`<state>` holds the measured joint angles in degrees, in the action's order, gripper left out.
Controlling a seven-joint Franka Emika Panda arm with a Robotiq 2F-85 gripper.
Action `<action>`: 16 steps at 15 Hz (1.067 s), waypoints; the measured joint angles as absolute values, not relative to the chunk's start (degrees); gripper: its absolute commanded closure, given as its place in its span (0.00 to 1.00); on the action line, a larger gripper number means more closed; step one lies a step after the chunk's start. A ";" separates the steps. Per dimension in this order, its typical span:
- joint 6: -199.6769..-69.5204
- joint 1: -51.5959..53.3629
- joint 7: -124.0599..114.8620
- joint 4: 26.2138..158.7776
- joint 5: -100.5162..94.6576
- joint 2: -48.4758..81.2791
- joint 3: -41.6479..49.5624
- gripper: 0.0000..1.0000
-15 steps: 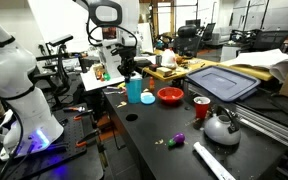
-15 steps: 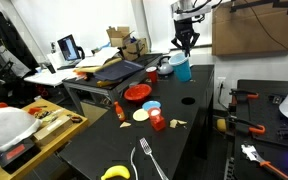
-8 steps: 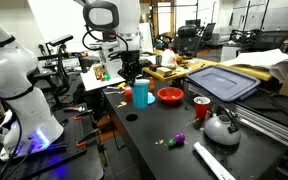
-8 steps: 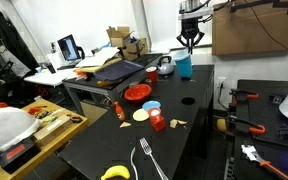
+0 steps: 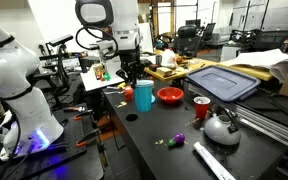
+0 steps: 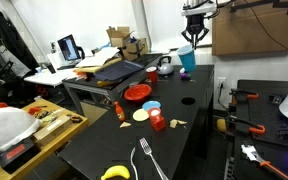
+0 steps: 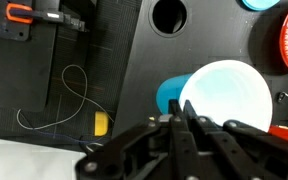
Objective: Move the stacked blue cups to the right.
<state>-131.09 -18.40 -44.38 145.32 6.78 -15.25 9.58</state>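
Observation:
The stacked blue cups (image 5: 143, 95) hang as one tall cyan tumbler near the table's far left edge, beside the red bowl (image 5: 170, 96). In an exterior view the cups (image 6: 187, 60) hang under the arm at the table's far end. My gripper (image 5: 135, 81) comes down from above and is shut on the cups' rim; it also shows from the opposite side (image 6: 190, 44). In the wrist view the wide pale rim of the cups (image 7: 227, 95) fills the centre right, and my gripper (image 7: 181, 112) pinches its near left edge. The cups' base is clear of the table.
A small red cup (image 5: 201, 107), a silver kettle (image 5: 221, 127) and a purple object (image 5: 180, 137) lie right of the cups. A red dish (image 6: 137, 93), a fork (image 6: 149, 160) and a banana (image 6: 114, 173) lie nearer. The table has a round hole (image 7: 168, 15).
My gripper has carried the blue cups toward the camera of exterior view 1. The grip on the rim is unchanged.

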 measured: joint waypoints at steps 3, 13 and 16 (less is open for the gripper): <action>-131.82 -19.61 -44.38 145.32 6.03 -15.21 10.07 0.99; -135.70 -21.09 -44.33 143.82 5.89 -9.65 14.01 0.99; -135.75 -21.25 -44.31 141.82 6.24 -6.94 15.69 0.99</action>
